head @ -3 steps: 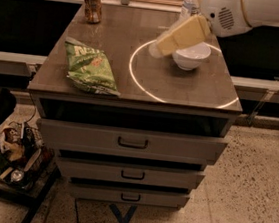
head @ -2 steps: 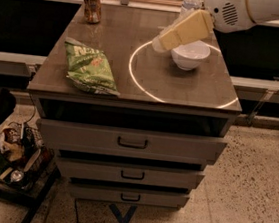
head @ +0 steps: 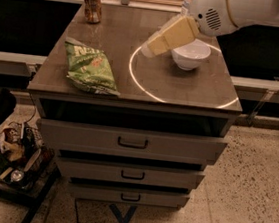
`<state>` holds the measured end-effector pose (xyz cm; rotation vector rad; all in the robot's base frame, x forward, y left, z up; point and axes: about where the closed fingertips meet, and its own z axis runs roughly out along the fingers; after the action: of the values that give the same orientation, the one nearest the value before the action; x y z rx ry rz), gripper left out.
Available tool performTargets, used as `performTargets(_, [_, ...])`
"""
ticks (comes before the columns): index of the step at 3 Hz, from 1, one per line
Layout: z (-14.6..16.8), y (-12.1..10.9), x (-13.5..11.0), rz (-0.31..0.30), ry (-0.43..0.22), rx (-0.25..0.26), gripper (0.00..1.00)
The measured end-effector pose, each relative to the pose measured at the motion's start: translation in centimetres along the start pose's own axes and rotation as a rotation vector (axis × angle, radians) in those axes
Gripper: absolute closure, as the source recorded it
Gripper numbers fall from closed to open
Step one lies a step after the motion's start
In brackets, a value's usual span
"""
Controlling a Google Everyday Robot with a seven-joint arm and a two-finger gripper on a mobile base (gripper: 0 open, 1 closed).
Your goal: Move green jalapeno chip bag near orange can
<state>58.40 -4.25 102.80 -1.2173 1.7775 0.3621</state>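
One table point(head: 182, 90) is seen, a cabinet with three drawers point(head: 132, 142) stacked under its top, and a pale ring of light point(head: 133, 75) is cast on the right half of that top. One white arm point(head: 231, 11) is reached in from the back right corner, and its single gripper point(head: 150, 48) is held above the middle of the tabletop, angled down toward the left; whether it is open or closed cannot be told, and nothing is seen held in it. One green jalapeno chip bag point(head: 90, 67) is laid flat along the left edge, toward the front left corner, well apart from the gripper, to its left and nearer the front edge. One white bowl point(head: 190, 53) is set near the right edge toward the back, just beside the gripper on its right. One orange can point(head: 92, 5) is stood upright at the back left corner, well apart from the bag.
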Motion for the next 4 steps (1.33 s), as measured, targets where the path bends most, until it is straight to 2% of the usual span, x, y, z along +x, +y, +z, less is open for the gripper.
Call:
performTargets(1, [5.7, 2.4, 1.3, 0.003, 0.045, -0.086, 0.0])
performTargets(2, [10.7, 4.7, 1.9, 0.003, 0.056, -0.165, 0.0])
performTargets(4, [18.0, 7.4, 1.9, 0.008, 0.043, -0.255, 0.0])
